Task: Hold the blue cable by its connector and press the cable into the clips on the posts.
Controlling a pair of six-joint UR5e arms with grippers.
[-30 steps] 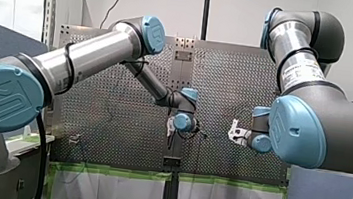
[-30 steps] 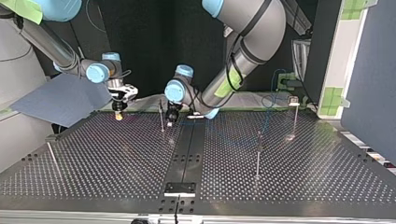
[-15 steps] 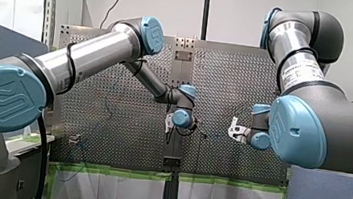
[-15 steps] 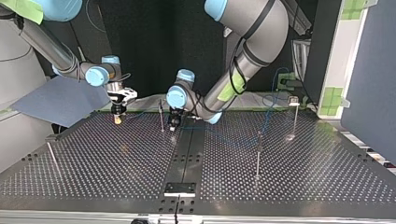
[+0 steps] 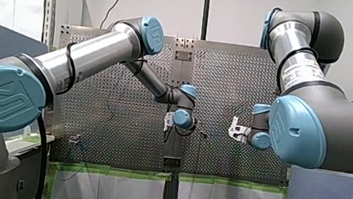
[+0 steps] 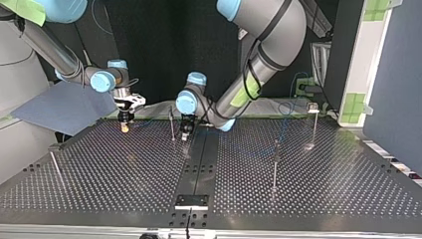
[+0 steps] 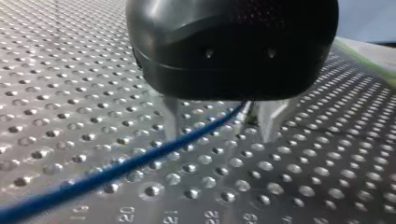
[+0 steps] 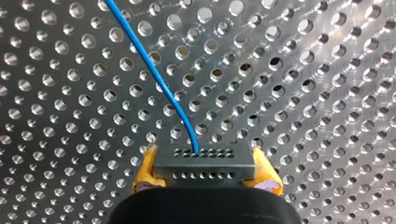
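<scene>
Shifted left end effector straddles blue cable; right end effector clamps connector

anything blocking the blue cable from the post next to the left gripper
Nothing visible does. In the top view my left gripper, with the blue cable running between its fingers, hangs just beside the post, with only bare table between.

White wall, blue partition
</scene>
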